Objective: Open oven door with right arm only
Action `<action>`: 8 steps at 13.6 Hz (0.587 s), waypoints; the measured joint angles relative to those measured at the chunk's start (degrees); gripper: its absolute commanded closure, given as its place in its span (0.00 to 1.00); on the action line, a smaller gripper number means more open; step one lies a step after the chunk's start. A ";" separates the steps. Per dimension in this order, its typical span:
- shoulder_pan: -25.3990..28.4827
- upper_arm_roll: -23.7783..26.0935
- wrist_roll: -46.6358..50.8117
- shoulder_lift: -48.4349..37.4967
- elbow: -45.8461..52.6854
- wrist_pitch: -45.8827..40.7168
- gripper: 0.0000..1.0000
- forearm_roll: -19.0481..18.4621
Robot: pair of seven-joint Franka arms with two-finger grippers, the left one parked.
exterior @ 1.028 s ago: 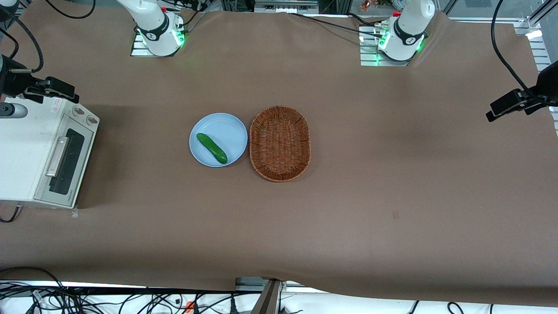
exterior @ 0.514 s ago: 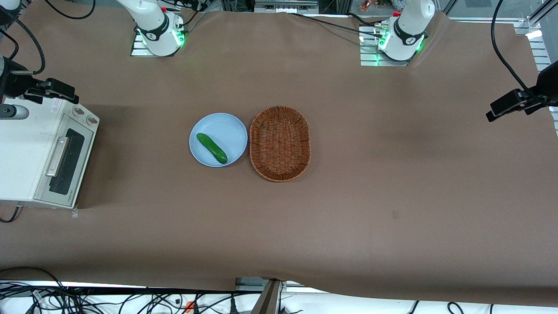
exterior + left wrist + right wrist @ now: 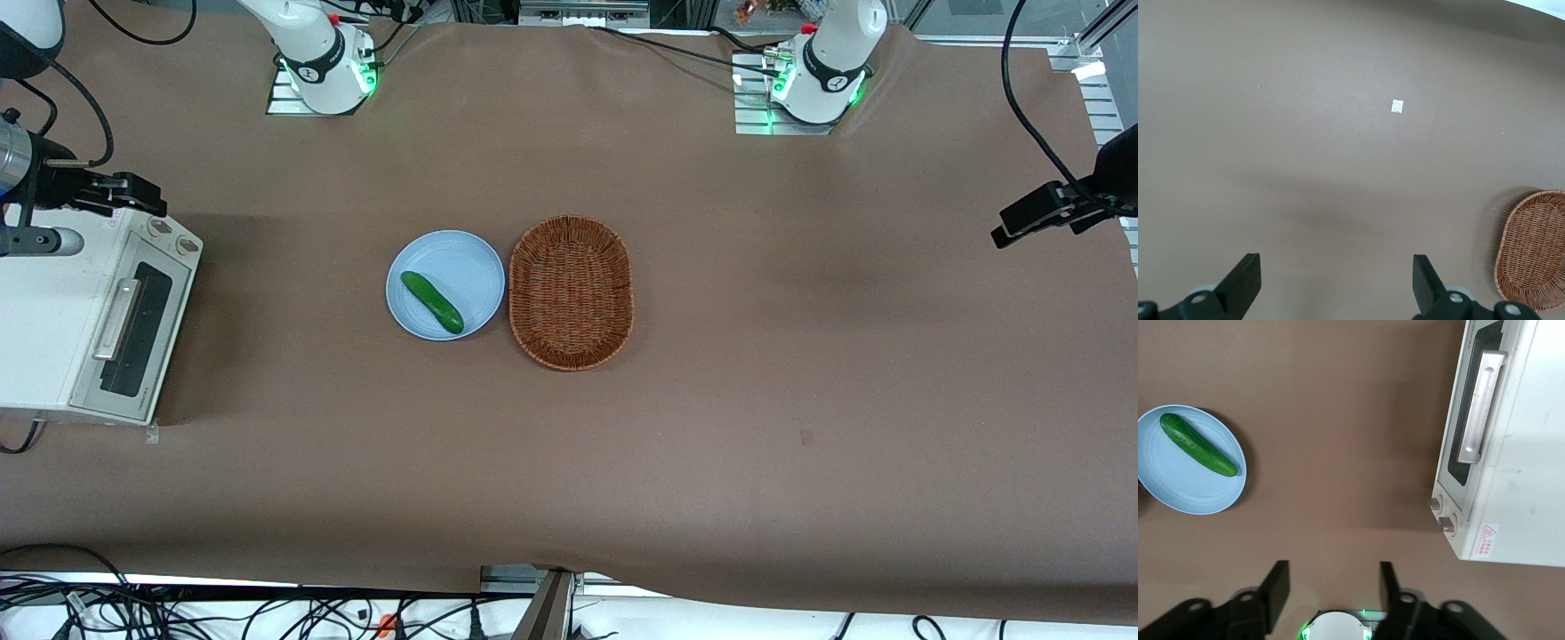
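The cream-white oven (image 3: 49,320) stands at the working arm's end of the table. Its oven door (image 3: 133,331), silver-framed with a dark window, lies flush against the oven front, shut. The silver bar handle (image 3: 118,318) runs along the door's upper edge. In the right wrist view the oven door (image 3: 1460,433), its handle (image 3: 1480,407) and the two knobs (image 3: 1441,513) all show. The right arm's gripper (image 3: 133,196) hangs above the knob end of the oven, apart from the handle. My gripper (image 3: 1333,565) is open, with nothing between its fingers.
A light blue plate (image 3: 467,262) holding a green cucumber (image 3: 432,302) sits mid-table, with an oval wicker basket (image 3: 571,292) beside it. The plate (image 3: 1178,490) and cucumber (image 3: 1198,445) also show in the right wrist view, as does the arm's green-lit base (image 3: 1338,628).
The right arm's wrist and gripper have shifted a little nearer the front camera, over the oven's knob end. The oven door has not moved.
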 measured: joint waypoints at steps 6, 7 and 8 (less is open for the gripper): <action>0.00 0.00 0.00 0.01 0.00 -0.13 1.00 -3.07; 0.01 0.00 0.00 0.08 -0.04 -0.13 1.00 -5.63; 0.03 0.02 0.02 0.38 -0.26 -0.09 1.00 -8.78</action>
